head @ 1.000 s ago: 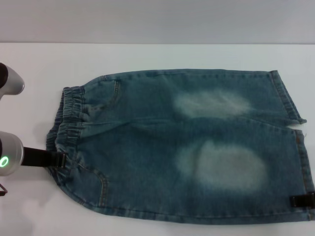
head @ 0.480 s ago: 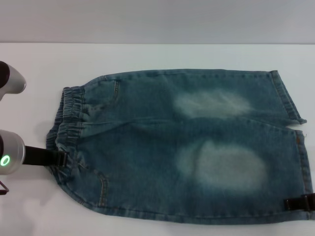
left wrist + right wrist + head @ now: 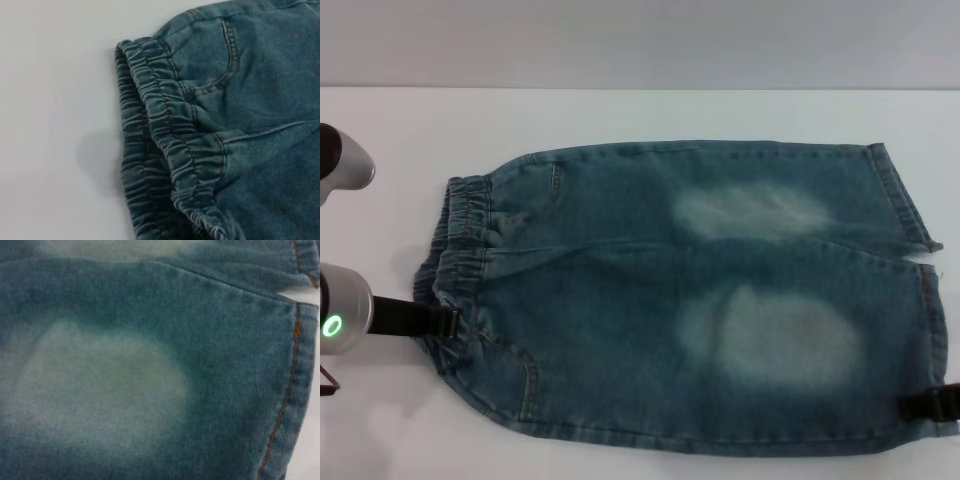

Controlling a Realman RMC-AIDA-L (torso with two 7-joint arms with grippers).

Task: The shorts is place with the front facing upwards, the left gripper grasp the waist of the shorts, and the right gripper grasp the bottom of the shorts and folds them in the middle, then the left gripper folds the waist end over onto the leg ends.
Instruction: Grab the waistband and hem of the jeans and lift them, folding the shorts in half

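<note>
The blue-green denim shorts (image 3: 700, 300) lie flat on the white table, with two pale faded patches facing up. The gathered waist (image 3: 460, 235) is at the left, and the straight leg hems (image 3: 905, 200) are at the right. My left gripper (image 3: 445, 323) sits at the near corner of the waist, touching the denim. The left wrist view shows the ruffled waistband (image 3: 165, 150) close up. My right gripper (image 3: 932, 403) is at the near leg hem, partly cut off by the picture's edge. The right wrist view shows a faded patch (image 3: 100, 385) and the stitched hem (image 3: 295, 390).
Bare white table (image 3: 620, 115) surrounds the shorts at the far side and the left. The left arm's upper link (image 3: 340, 165) stands at the far left. A grey wall runs behind the table.
The left gripper has crept slightly right at the waist corner. The right gripper has shifted a little along the near leg hem. The near leg's hem corner has been drawn slightly inward; the rest of the shorts has not moved.
</note>
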